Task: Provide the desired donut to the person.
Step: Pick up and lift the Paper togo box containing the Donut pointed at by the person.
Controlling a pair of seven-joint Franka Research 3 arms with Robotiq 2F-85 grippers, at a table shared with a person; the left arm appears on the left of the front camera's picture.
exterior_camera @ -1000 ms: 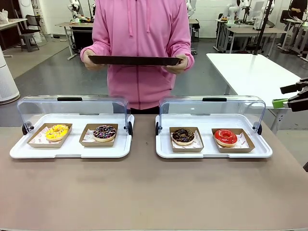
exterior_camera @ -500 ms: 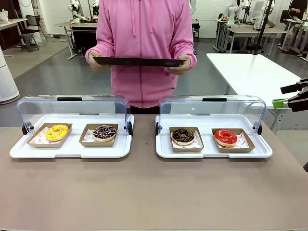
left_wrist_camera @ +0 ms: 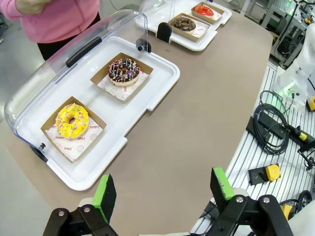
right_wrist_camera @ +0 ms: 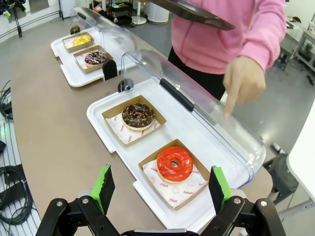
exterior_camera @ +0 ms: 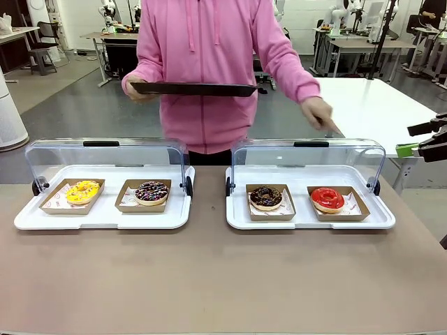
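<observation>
Pads (right_wrist_camera: 104, 188) of our right gripper (right_wrist_camera: 160, 189) stand spread wide with nothing between them, held up off to one side of the red donut (right_wrist_camera: 174, 163) and apart from it. That donut lies in its cardboard box (right_wrist_camera: 189, 189) in a white tray (right_wrist_camera: 120, 157), whose clear lid (right_wrist_camera: 206, 118) is swung open behind it. Beside the red donut in the same tray sits a chocolate donut (right_wrist_camera: 138, 115). Behind the red donut, past the lid, the person (exterior_camera: 206, 63) stretches one hand (right_wrist_camera: 243, 81) out with a finger pointing down; we judge it is aimed at the red donut and take that as the one wanted, though we cannot be fully sure. The person's other hand (exterior_camera: 136, 87) holds a dark tray (exterior_camera: 192, 88) level, well behind and above the red donut. Our left gripper (left_wrist_camera: 163, 191) is also spread and empty, well apart from the red donut, over the table (left_wrist_camera: 187, 113) near a second tray (left_wrist_camera: 157, 93) with a yellow donut (left_wrist_camera: 72, 120) and a sprinkled donut (left_wrist_camera: 123, 70). By our reading the task has barely begun: the choice is being shown, and no donut has been lifted. Left for us: close on the red donut's box, raise it clear of the lid, and set it on the dark tray.
</observation>
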